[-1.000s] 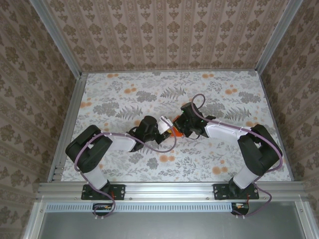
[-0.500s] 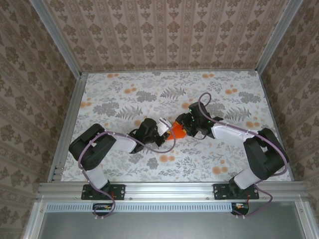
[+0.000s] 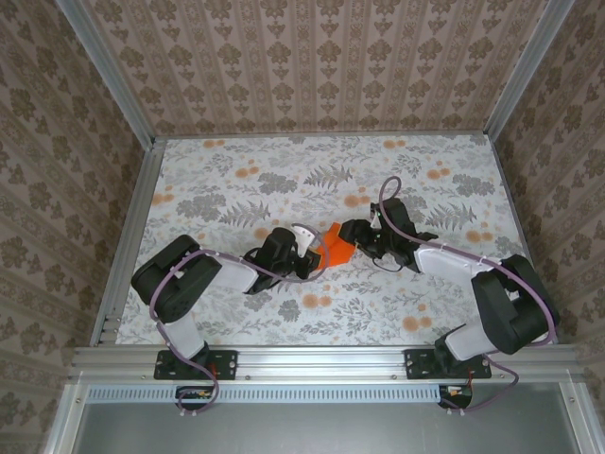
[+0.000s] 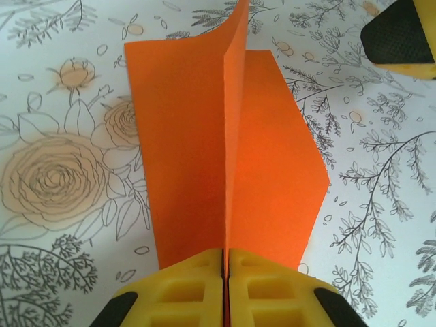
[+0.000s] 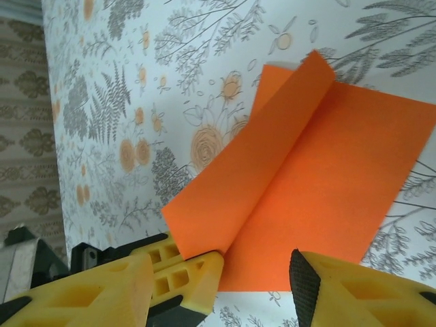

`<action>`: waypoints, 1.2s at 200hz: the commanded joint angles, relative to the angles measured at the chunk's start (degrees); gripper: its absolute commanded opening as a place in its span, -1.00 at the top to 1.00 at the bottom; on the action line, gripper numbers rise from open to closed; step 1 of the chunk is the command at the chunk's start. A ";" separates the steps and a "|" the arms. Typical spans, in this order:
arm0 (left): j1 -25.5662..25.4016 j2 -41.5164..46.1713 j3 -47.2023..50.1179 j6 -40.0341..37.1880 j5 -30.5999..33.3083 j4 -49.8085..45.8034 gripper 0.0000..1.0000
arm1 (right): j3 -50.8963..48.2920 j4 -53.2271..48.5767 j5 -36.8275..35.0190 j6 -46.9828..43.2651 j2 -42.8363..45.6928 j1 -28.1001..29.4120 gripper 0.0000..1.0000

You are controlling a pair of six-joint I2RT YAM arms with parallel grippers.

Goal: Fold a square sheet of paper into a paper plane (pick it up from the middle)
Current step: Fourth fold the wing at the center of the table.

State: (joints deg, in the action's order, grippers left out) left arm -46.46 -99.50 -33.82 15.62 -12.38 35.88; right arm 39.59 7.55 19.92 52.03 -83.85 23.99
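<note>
- Nearest your bases, the left tool (image 4: 225, 257) is pinching shut on the near end of the square sheet of paper (image 4: 184, 136), right at its middle crease. If you are pulling or twisting from this grip, the thin edge is likely tearing or slipping out from between the pads.
- The square sheet of paper is lying mid-bench (image 3: 236, 189) between the two tools, partly flat with one flap rising along the crease (it is not pressed down yet). Any sideways drag is risking a crooked fold line, and that is spoiling the plane's symmetry.
- Just beyond, the right tool (image 5: 252, 269) is standing open and holding nothing, its fingers apart at the sheet's far end; you cannot tell whether they are touching it. If you are closing it here, it may be catching both layers or crumpling the raised flap instead of one clean edge.
- With only one grip anchoring the sheet, a nudge from the right tool is probably sliding or pivoting it toward the far bench.
</note>
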 commanded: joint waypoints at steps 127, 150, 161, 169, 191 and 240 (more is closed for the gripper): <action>2.16 0.13 -2.72 20.58 -6.24 -1.33 0.88 | 5.08 4.22 7.41 -5.49 -12.91 1.92 -0.09; 2.56 -0.21 -3.08 21.36 -7.20 -1.83 0.88 | 6.31 2.99 6.83 -6.55 -13.58 1.96 -0.09; 2.69 -0.47 -3.45 21.77 -7.68 -2.20 0.88 | 6.95 2.17 6.60 -7.16 -14.05 1.96 -0.08; 2.77 -0.75 -3.65 21.80 -7.92 -2.59 0.88 | 7.37 1.73 6.37 -7.42 -14.31 1.94 -0.08; 2.78 -1.47 -4.05 21.83 -8.54 -2.95 0.88 | 7.82 1.07 5.57 -7.81 -14.90 1.94 -0.07; 2.78 -2.96 -5.24 21.47 -10.50 -4.24 0.88 | 8.15 0.71 4.36 -7.76 -16.17 1.87 -0.05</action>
State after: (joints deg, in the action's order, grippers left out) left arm -44.03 -101.25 -37.28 36.45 -20.49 33.28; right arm 46.15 9.98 25.71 45.12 -99.00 25.56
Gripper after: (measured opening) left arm 0.064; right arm 0.528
